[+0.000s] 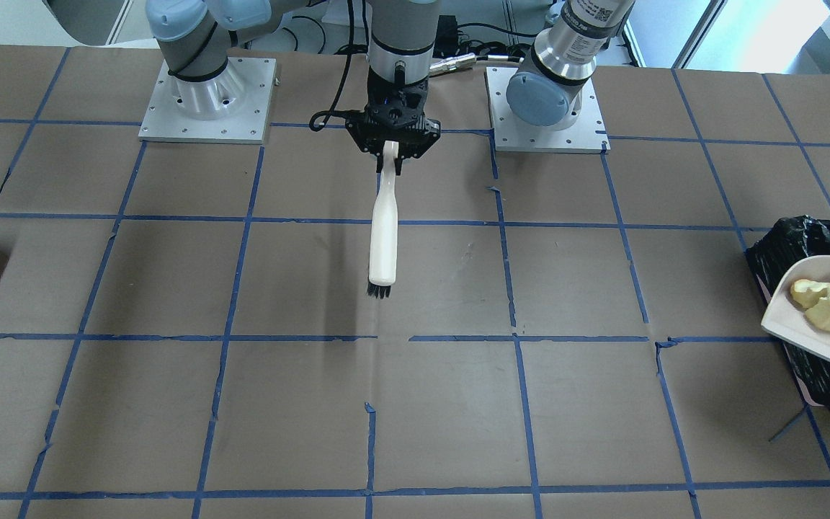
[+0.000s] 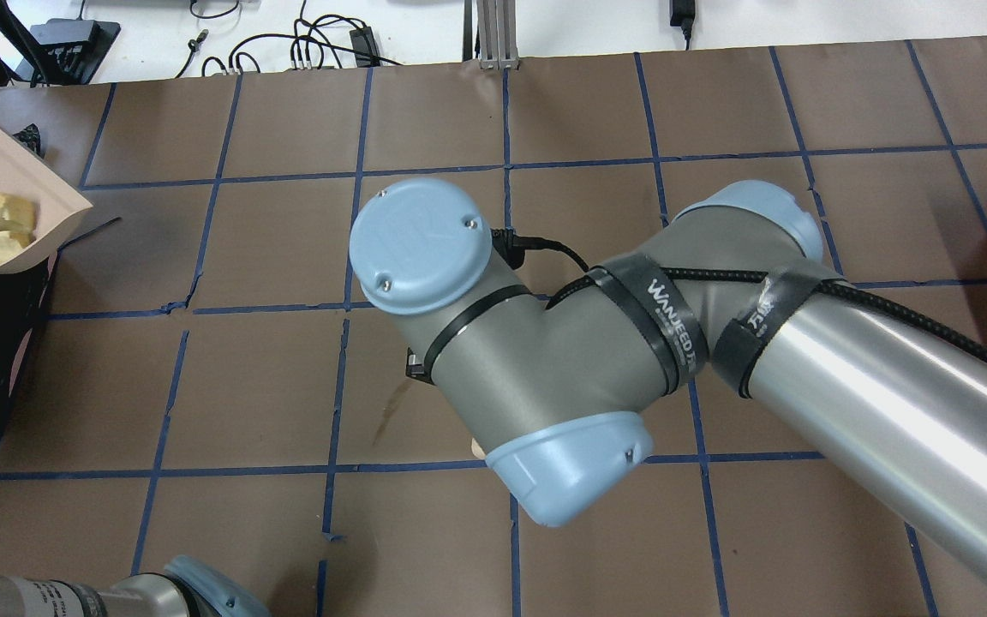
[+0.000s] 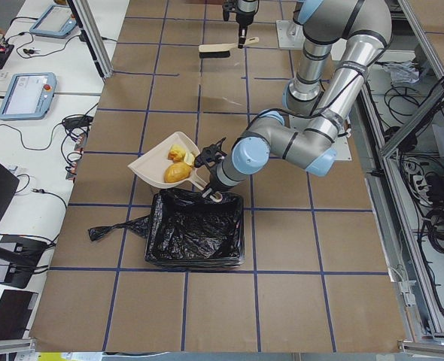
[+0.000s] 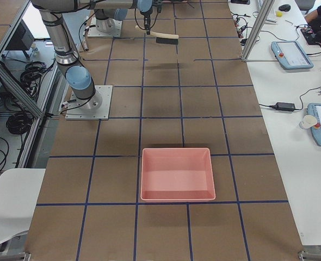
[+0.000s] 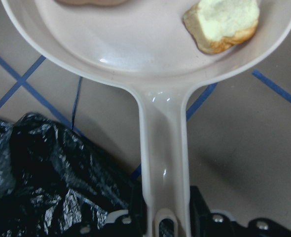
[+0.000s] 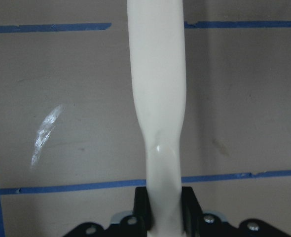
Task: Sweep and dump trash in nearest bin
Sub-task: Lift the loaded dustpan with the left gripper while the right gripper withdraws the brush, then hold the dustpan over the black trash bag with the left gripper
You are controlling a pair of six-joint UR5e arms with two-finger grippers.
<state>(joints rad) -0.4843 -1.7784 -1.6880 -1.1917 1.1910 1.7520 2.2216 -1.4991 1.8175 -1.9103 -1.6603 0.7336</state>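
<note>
Left fingers clamped on the dustpan handle, pan kept level so the trash just ahead of them doesn't spill, bin just below, not tipped yet; right fingers gripping the brush, moving above the tabletop.

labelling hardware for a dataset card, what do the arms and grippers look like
The right arm and left arm have grey joints, pale blue caps and silver tubes. A black braided cable runs under WANJEED-lettered straps. The right gripper and left gripper are black.
</note>
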